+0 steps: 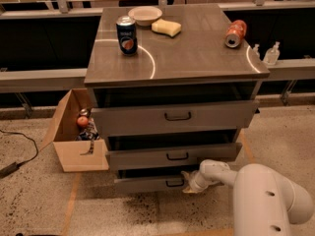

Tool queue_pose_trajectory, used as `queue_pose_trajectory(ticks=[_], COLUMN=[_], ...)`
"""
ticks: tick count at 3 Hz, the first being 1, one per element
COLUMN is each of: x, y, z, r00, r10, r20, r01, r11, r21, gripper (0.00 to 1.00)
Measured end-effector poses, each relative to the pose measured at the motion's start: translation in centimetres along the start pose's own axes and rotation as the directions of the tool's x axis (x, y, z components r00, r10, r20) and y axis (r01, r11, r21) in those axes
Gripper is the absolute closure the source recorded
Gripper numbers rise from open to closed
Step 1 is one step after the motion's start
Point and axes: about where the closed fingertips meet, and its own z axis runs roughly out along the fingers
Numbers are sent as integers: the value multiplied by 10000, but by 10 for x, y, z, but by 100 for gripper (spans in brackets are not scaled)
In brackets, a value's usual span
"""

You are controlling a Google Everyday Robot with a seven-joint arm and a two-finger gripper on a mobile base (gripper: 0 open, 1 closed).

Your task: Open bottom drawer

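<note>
views: one | stance: high, before the cabinet point(197, 58), tilted down on its top and three drawer fronts | range: middling, whole cabinet in frame, floor point(39, 205) round it | arm point(268, 200) fills the corner at 5 o'clock | gripper point(191, 183) at 6 o'clock, at the right end of the bottom drawer point(147, 184)
</note>
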Motion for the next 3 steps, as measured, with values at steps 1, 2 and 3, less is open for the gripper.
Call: queue_pose_trajectory(ticks=[1, 2, 3], x=[-3, -5, -6], y=[-1, -3, -3], z=[-7, -13, -15], r00=[10000, 10000, 10000], r10=[0, -2, -4], r20=[-2, -4, -6], r01=[0, 2, 4], r11=[10000, 10000, 10000], r21=[1, 1, 1], gripper=[44, 20, 0])
